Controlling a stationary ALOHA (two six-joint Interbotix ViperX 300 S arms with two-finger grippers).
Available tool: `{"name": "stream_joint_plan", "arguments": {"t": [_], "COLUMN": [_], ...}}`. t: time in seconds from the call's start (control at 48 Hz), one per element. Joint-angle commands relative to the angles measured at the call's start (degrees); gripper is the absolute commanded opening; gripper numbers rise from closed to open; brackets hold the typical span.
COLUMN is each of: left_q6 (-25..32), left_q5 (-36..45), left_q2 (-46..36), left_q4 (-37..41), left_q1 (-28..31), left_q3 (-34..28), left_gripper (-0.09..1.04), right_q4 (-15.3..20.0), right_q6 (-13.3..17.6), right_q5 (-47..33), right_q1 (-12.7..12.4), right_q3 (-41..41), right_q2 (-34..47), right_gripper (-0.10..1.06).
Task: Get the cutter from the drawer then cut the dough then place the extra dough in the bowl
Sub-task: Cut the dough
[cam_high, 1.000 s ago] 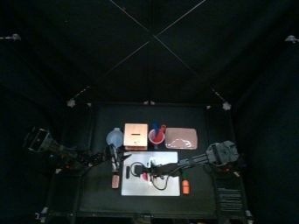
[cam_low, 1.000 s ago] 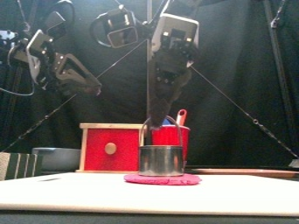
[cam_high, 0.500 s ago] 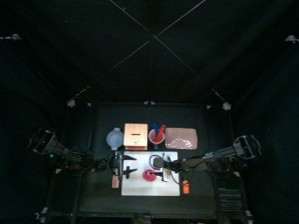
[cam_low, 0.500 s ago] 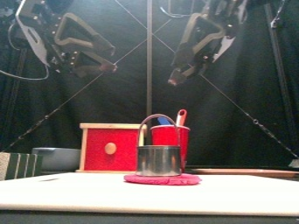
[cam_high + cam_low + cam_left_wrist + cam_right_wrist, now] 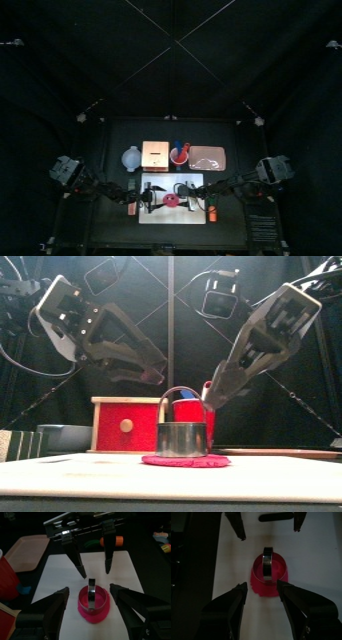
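Black jointed arms slant in from the left and right edges of the front view. The left gripper [image 5: 89, 589] and right gripper [image 5: 262, 584] face each other low over the table. Each has its jaws spread wide and empty, grasping nothing. A smooth white cutting board [image 5: 80, 481] lies flat across the bottom of the front view. Behind it, left of centre, stands a pale wooden box [image 5: 127, 424], square-cornered, with a red drawer front and a pale round knob. In the top view a flat pink tray [image 5: 207, 157] lies just right of centre. A rounded blue-grey bowl [image 5: 64, 438] sits at the box's left. A glossy red cup [image 5: 198, 411] stands at its right. On the board, at lower centre, rests a thin, soft-edged pink dough [image 5: 186, 461] disc. The shiny metal cutter [image 5: 185, 439], a short cylinder, stands upright on the dough between the two grippers. Its axis is vertical, and its flat metal strip handle arches overhead, broadside to the front view.
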Motion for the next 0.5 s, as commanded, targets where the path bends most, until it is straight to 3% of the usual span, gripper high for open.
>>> {"name": "stream_joint_plan", "arguments": {"t": [0.021,0.229,0.5], "left_q6": [0.0,0.0,0.09], "left_q5": [2.02,3.78,3.69], "left_q2": [0.44,1.32,3.96], "left_q4": [-0.35,-0.35,-0.44], "left_q1": [0.0,1.32,3.34], "left_q3": [-2.02,-2.64,-3.25], "left_gripper": [0.97,0.96,0.96], "right_q4": [-0.18,-0.26,-0.62], "right_q6": [-0.18,-0.18,-0.26], "right_q5": [-0.53,-0.7,-1.58], "right_q1": [-1.41,-2.46,-1.85], "right_q3": [-2.11,-3.52,-3.96], "right_q2": [0.53,1.23,2.55], "right_gripper": [0.85,0.84,0.83]}}
